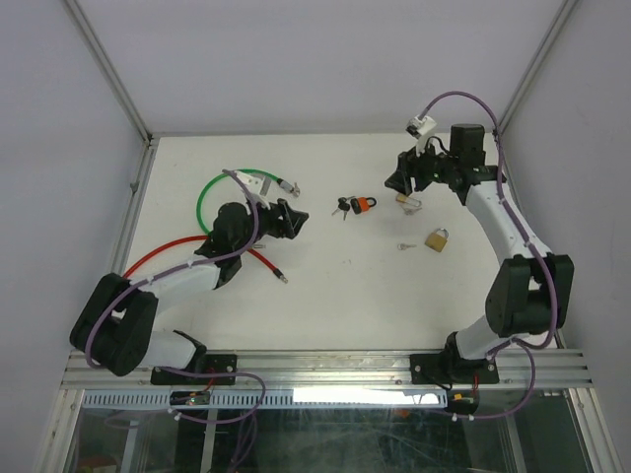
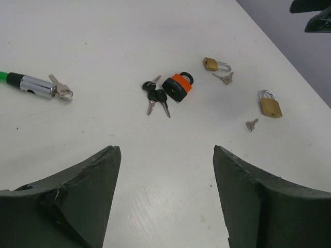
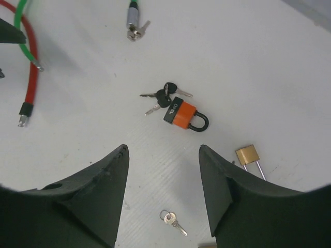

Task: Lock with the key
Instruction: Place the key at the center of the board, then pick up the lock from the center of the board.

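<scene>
An orange padlock (image 1: 364,205) lies mid-table with a bunch of black-headed keys (image 1: 342,206) at its left; both show in the left wrist view (image 2: 177,87) (image 2: 155,95) and the right wrist view (image 3: 183,114) (image 3: 163,97). A brass padlock (image 1: 438,238) lies right of a small silver key (image 1: 405,246). A second brass padlock (image 1: 406,200) lies under my right gripper (image 1: 398,183). My left gripper (image 1: 293,219) is open and empty, left of the orange padlock. My right gripper (image 3: 163,150) is open and empty above the small key (image 3: 172,219).
A green cable (image 1: 212,192) with a silver lock cylinder (image 1: 286,184) and a key in it, and a red cable (image 1: 168,251), lie around the left arm. Grey walls and metal frame rails enclose the table on three sides.
</scene>
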You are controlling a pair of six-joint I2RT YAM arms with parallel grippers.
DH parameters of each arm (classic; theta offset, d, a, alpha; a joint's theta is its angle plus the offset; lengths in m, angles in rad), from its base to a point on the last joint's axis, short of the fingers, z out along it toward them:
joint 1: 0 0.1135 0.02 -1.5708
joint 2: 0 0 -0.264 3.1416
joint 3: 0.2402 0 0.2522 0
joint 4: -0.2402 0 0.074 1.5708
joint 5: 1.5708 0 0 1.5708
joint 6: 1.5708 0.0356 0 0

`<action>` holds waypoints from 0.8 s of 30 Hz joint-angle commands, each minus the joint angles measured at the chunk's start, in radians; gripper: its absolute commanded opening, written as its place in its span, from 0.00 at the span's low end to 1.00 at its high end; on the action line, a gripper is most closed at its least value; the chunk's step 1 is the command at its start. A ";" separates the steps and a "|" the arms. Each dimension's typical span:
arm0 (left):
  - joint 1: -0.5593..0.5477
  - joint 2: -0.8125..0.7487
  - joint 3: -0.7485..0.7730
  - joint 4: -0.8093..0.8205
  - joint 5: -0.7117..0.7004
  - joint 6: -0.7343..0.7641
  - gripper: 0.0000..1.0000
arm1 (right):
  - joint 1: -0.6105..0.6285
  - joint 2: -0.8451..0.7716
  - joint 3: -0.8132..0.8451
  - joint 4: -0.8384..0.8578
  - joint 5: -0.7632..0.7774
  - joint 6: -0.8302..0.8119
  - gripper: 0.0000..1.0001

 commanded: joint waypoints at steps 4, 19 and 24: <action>0.007 -0.218 -0.131 -0.038 -0.081 -0.059 0.84 | 0.007 -0.212 -0.074 -0.055 -0.177 -0.102 0.58; 0.127 -0.196 -0.118 -0.145 -0.106 -0.248 0.99 | -0.025 -0.363 -0.422 0.274 -0.459 0.053 0.53; 0.297 -0.170 -0.175 -0.082 0.064 -0.481 0.99 | -0.034 -0.364 -0.429 0.280 -0.468 0.058 0.53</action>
